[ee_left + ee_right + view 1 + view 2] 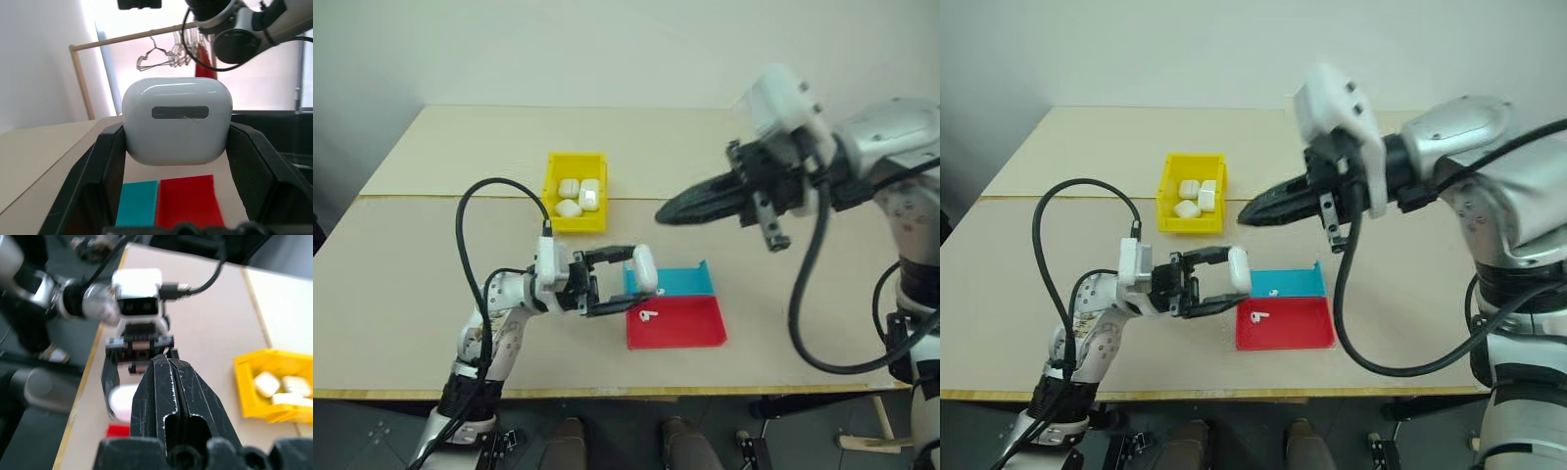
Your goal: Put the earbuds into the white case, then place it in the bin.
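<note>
Head cams: I see left pincer (628, 281) clamped on the white case (644, 266), above the tabletop (431, 274) beside the blue tray (675, 282). One of the earbuds (647, 315) lies in the red tray (690, 328). Right pincer (668, 212) closed, empty, raised near the bin (576, 191).
Left wrist: case lid shut.
Right wrist: fingers (171, 396) pressed together.

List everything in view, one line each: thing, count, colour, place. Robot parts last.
Table: one, light wood, under everything.
Bin: one, yellow, far side of the table, holding several white cases.
Blue tray: one, beside the red tray, one earbud in it.
Red tray: one, near the front edge, one white earbud in it.
White case: one, lid closed, held above the trays.
Clothes rack with hangers: one, in the background.
Left gripper: black, shut on the white case.
Right gripper: black, shut, raised over the table.
</note>
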